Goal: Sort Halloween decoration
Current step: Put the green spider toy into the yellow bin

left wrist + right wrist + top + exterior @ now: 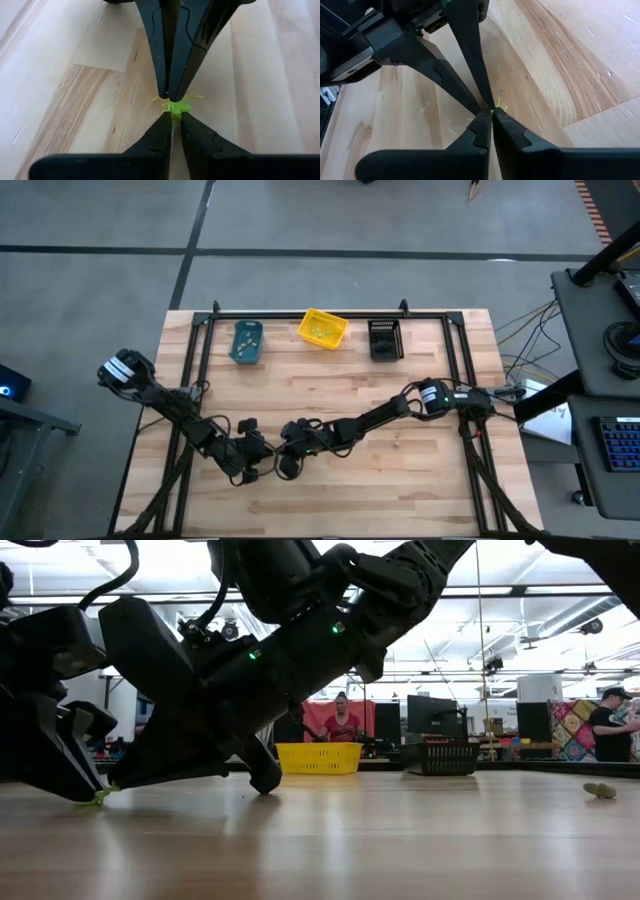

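One tiny yellow-green spider trinket (175, 106) sits low over the wooden table, near its front middle. Both grippers meet on it tip to tip. My left gripper (173, 119) comes from the table's left and my right gripper (491, 115) from the right; in the high view they join at about (270, 460). Each is shut on the trinket. In the low view the trinket (100, 797) shows as a green speck at table level under the dark fingers. No black trinkets show on the open table. My left gripper pinches the trinket's body (175, 115) between its two fingertips, slanting down from the table's left. Thin legs (194, 97) stick out sideways. The trinket is at table level; I cannot tell whether it touches the wood. My right gripper has its fingertips (167, 94) shut on the opposite side of the same trinket (497, 106), slanting down from the table's right. Only green leg ends show beside its tips; the fingers hide the body there.
Three small bins stand in a row along the far edge: teal (246, 341), yellow (323, 328) and black (385, 339). A small olive object (600, 790) lies on the table toward the right. People stand in the room beyond.
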Available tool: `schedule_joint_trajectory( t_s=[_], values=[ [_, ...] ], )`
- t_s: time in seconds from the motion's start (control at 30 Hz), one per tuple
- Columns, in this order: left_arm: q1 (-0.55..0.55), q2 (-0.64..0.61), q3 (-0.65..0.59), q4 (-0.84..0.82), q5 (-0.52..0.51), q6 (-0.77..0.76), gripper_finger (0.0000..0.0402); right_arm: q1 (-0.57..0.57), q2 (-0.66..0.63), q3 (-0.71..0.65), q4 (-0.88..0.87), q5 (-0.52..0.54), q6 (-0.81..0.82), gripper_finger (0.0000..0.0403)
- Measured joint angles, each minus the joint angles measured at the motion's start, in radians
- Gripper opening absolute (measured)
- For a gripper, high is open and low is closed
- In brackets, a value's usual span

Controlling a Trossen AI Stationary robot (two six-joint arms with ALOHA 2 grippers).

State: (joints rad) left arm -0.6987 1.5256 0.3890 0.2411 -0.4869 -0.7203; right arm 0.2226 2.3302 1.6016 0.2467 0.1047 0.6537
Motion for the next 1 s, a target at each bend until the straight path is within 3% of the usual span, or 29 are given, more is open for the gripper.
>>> schedule_joint_trajectory(
  t_s=[0.47,0.77,1.0],
  values=[
    [-0.001,-0.143,-0.001,-0.105,0.033,-0.025,0.0025,-0.001,-0.030,-0.004,-0.024,-0.001,-0.007,0.0008],
    [-0.002,-0.361,0.000,-0.210,0.027,-0.042,0.0025,-0.018,-0.136,-0.005,-0.251,0.025,-0.055,0.0008],
    [-0.003,-0.530,0.000,-0.223,0.020,-0.049,0.0025,-0.109,-0.233,-0.004,-0.433,-0.007,-0.138,0.0008]
  ],
)
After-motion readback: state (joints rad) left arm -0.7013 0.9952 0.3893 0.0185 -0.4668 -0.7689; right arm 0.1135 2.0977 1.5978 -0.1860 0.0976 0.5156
